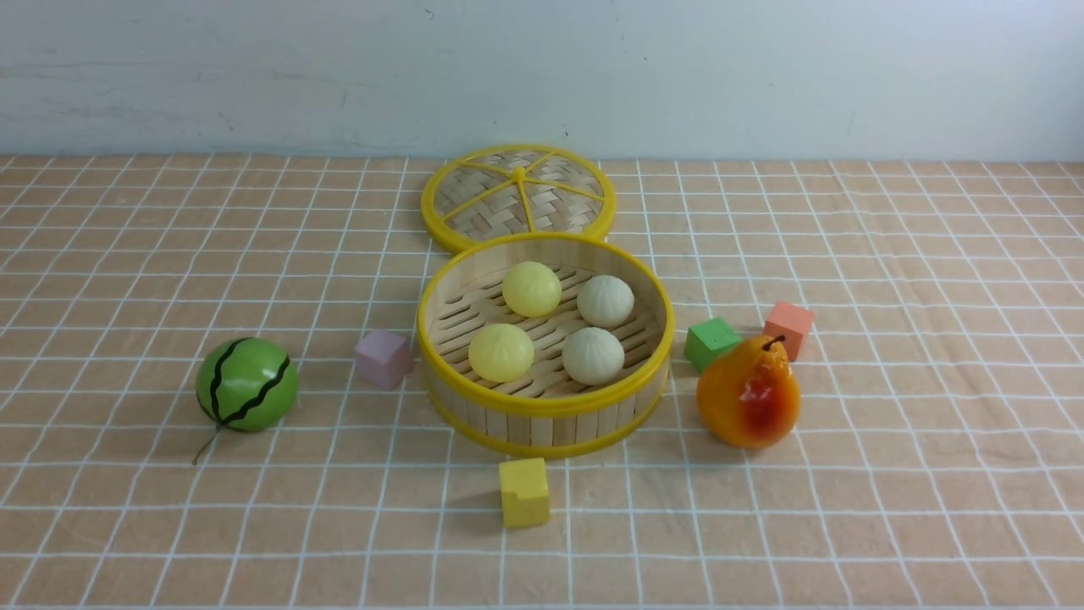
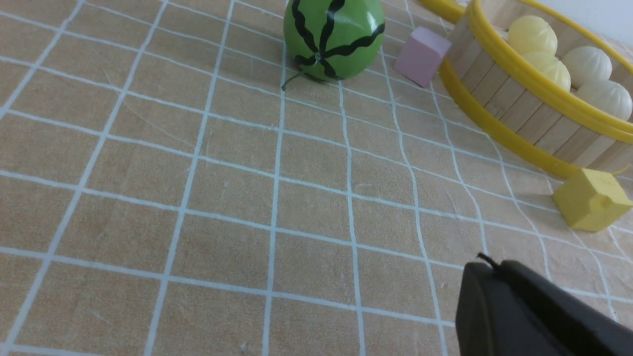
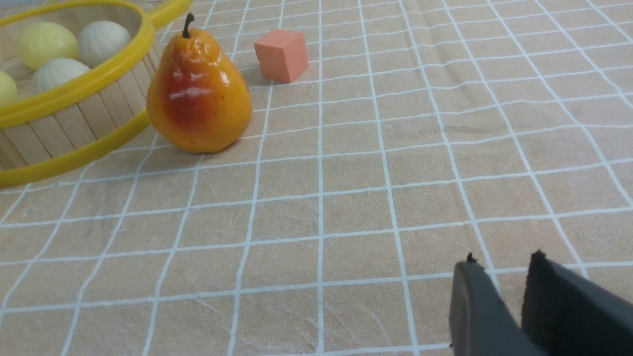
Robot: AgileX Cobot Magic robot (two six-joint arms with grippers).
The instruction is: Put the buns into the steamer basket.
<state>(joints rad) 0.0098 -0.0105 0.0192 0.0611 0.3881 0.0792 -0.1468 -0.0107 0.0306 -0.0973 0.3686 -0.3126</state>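
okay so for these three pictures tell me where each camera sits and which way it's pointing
Front: between the arms, facing the wall, on the steamer basket holding four buns; no arm shows.
Left wrist: low, facing the watermelon and pink cube; left end effector at the edge.
Right wrist: low, facing the pear; right end effector slightly parted.
All three share the basket.

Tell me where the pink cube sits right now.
In the front view, the pink cube sits on the tablecloth just off the steamer basket's left wall, between it and the watermelon ball.
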